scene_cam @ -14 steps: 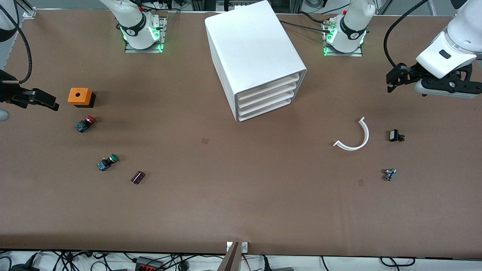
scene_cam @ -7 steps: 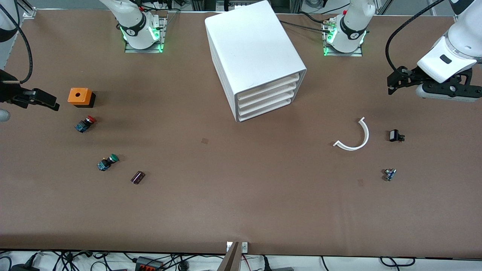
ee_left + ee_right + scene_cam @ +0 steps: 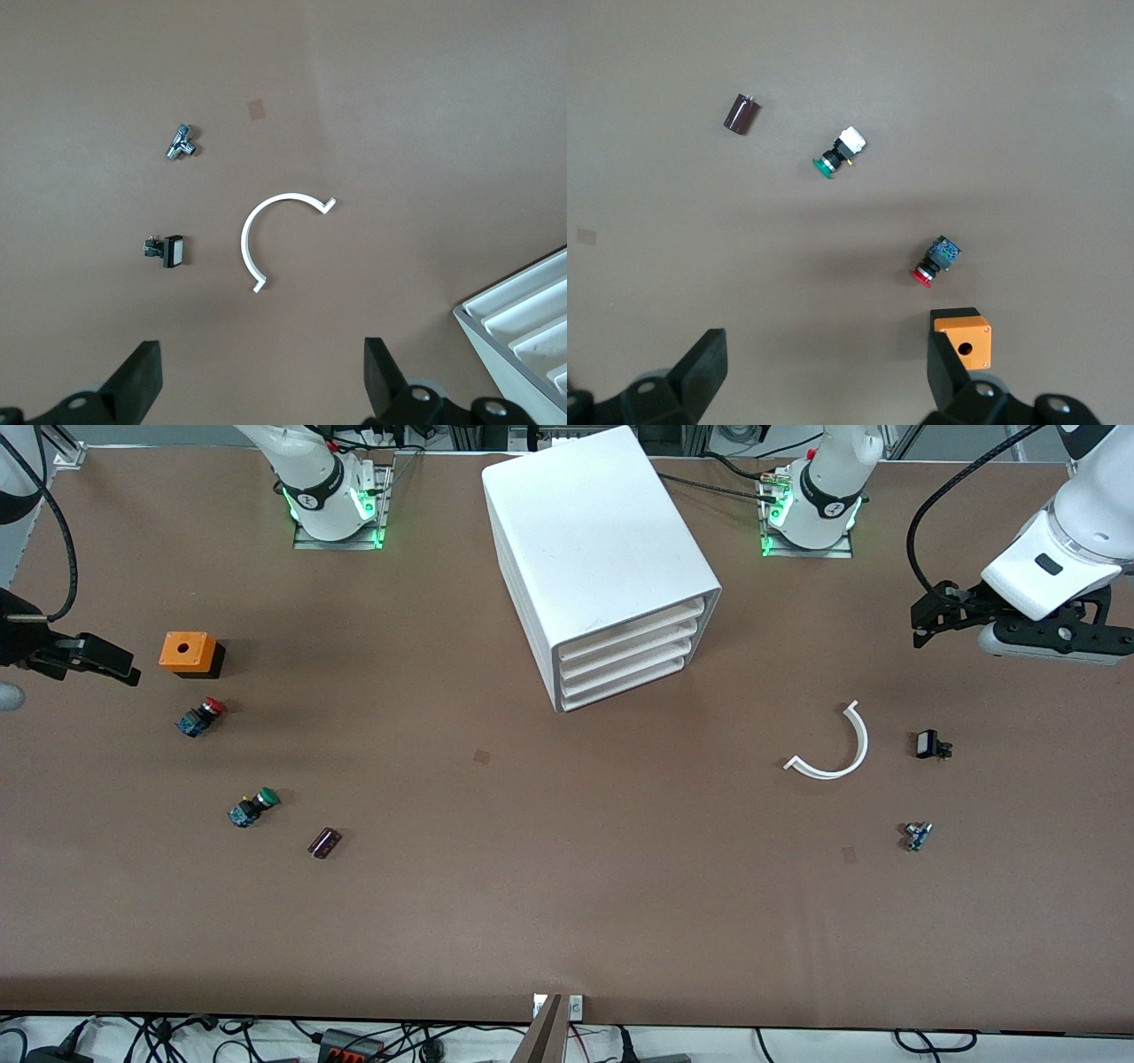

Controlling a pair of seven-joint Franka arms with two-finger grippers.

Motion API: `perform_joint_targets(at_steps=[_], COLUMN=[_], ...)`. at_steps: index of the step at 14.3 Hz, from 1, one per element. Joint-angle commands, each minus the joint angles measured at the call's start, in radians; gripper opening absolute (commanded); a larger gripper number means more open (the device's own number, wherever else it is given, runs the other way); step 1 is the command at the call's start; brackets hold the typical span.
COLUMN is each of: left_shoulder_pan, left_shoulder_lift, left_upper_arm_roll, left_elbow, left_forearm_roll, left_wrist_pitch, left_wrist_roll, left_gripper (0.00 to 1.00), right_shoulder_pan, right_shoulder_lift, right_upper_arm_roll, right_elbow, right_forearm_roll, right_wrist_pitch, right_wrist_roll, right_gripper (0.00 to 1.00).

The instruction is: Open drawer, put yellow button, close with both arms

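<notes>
**Desk:** Claws?
**Me:** Left claw [image 3: 259, 354] spread wide on nothing, over its end of the table near the arc [image 3: 833, 746]. Right claw [image 3: 824, 350] likewise, over its end
**Desk:** Task?
**Me:** I see every drawer [image 3: 625, 657] shut but can't make out a yellow button, only red [image 3: 202, 716] and green [image 3: 252, 807]. Where the yellow one is, I can't tell
**Desk:** Changes?
**Me:** Left claw hardly moved and is still now; all else unmoved
</notes>
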Motion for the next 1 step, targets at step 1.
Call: perform_joint_targets(at_steps=[1], left_shoulder_pan=[-0.004], left_shoulder_lift=[-0.003], left_upper_arm_roll=[0.007], left_elbow=[0.006], left_forearm_roll=[-0.012], left_wrist_pitch=[-0.010], left_wrist_roll=[0.013], left_gripper=[1.00], right_shoulder_pan=[0.010], right_shoulder_lift=[-0.029], right_upper_arm_roll=[0.002], right_elbow=[-0.030], right_forearm_roll=[-0.009], right_wrist_pitch=[0.006], right_wrist_roll=[-0.012], right_gripper=[1.00])
